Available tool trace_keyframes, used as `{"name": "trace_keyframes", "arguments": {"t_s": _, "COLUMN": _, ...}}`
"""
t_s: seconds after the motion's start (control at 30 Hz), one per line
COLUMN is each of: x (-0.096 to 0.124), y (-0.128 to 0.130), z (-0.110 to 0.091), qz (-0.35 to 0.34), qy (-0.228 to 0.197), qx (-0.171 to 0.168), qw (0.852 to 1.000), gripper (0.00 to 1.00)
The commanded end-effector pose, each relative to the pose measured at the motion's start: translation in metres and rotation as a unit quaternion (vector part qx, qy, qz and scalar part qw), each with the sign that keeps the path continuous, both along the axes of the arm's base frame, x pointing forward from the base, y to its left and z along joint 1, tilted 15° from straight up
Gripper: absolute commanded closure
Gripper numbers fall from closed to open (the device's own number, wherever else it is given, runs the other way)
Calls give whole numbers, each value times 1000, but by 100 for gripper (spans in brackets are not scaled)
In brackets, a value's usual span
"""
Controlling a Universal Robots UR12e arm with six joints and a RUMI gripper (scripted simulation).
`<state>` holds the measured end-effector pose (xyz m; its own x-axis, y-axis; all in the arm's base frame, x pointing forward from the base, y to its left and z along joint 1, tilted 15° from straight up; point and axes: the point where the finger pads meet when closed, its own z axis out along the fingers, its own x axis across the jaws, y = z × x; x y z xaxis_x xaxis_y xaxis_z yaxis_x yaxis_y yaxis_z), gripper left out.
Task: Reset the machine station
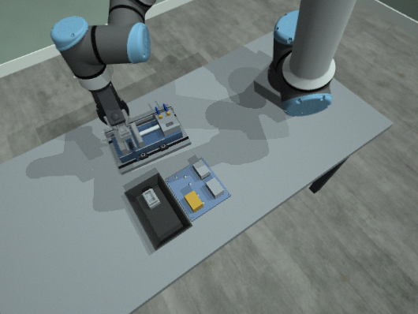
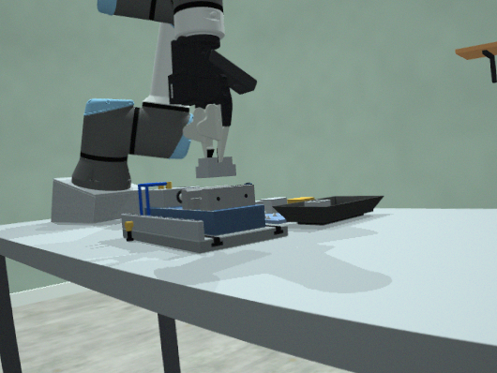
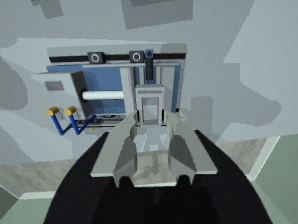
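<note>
My gripper (image 2: 215, 156) is shut on a gray finished part (image 2: 216, 167) with a pocket in its top. It holds the part level, a little above the vise (image 2: 206, 217). In the wrist view the part (image 3: 150, 107) sits between my fingers, over the vise's blue base (image 3: 107, 85). From above, the gripper (image 1: 118, 120) hangs over the vise end away from the hoses (image 1: 162, 109). Another finished part (image 1: 151, 198) lies pocket up in the black outfeed tray (image 1: 158, 209). Two gray blanks (image 1: 202, 170) (image 1: 214, 187) and a yellow brass blank (image 1: 194, 201) lie on the infeed plate (image 1: 197, 191).
The arm's base (image 1: 304, 87) stands at the table's far right corner. The tray and the infeed plate sit side by side just in front of the vise. The blue hoses rise at the vise's far end (image 2: 149, 194).
</note>
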<state>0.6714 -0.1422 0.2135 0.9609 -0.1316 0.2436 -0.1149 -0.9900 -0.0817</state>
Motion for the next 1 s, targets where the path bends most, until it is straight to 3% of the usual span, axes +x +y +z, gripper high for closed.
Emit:
{"name": "trace_keyframes", "arguments": {"t_s": 0.0, "x": -1, "y": -1, "z": 7, "qz": 0, "qy": -1, "qx": 0, "qw": 1000, "gripper": 100}}
{"name": "trace_keyframes", "arguments": {"t_s": 0.77, "x": -2, "y": 1, "z": 12, "qz": 0, "qy": -1, "qx": 0, "qw": 1000, "gripper": 100}}
{"name": "trace_keyframes", "arguments": {"t_s": 0.97, "x": 2, "y": 12, "z": 13, "qz": 2, "qy": 0, "qx": -1, "qw": 1000, "gripper": 100}}
